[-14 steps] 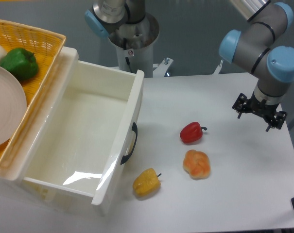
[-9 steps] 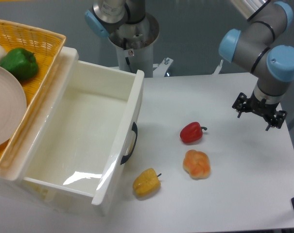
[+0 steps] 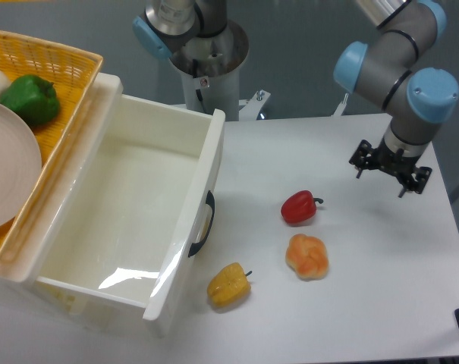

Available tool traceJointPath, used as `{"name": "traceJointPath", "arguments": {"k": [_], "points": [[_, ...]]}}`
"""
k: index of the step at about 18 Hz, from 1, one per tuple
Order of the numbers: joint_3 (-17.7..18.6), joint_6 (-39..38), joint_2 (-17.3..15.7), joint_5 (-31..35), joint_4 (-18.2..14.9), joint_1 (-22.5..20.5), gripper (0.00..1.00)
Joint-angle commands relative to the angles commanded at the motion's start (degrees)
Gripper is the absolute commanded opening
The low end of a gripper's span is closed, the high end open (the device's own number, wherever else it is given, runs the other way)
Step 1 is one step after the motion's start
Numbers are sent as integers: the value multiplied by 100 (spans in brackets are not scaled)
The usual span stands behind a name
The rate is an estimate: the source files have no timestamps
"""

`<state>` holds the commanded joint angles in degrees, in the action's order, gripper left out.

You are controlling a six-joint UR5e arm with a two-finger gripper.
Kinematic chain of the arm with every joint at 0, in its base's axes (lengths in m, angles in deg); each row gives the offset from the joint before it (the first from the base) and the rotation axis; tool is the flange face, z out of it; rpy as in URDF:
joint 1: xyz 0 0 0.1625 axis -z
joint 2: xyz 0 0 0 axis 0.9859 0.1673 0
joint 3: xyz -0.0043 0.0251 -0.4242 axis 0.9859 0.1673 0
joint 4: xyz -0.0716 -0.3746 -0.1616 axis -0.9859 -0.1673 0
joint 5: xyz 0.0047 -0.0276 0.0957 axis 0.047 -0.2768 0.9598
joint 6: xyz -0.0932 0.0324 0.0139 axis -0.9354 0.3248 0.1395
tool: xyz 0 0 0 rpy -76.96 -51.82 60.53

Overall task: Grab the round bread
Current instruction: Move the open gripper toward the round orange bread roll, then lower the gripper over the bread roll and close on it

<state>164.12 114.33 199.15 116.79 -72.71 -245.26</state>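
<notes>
The round bread (image 3: 307, 256) is an orange-tan knotted bun lying on the white table, just below the red pepper. My gripper (image 3: 388, 170) hangs over the table's right part, up and to the right of the bread and well apart from it. Its fingers point down, spread apart, with nothing between them.
A red pepper (image 3: 298, 207) lies just above the bread and a yellow pepper (image 3: 229, 285) to its lower left. A white open bin (image 3: 185, 227) fills the left half of the table. To the left of it a wicker basket (image 3: 58, 53) holds a green pepper (image 3: 29, 99) and a plate (image 3: 5, 171).
The gripper has shifted a little to the left and upward in the view, toward the table's middle. The bread and peppers have not moved.
</notes>
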Motion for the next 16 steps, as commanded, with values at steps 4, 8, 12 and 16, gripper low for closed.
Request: {"name": "traceJointPath", "arguments": {"k": [4,8,12,16], "points": [[79,-623,17,18,-35,123,100],[1,-1563,79,-35,0,211,100],[-509,-2530,386,-35,26,422,100],[-694,-3357,659,-35,325,852,100]]}}
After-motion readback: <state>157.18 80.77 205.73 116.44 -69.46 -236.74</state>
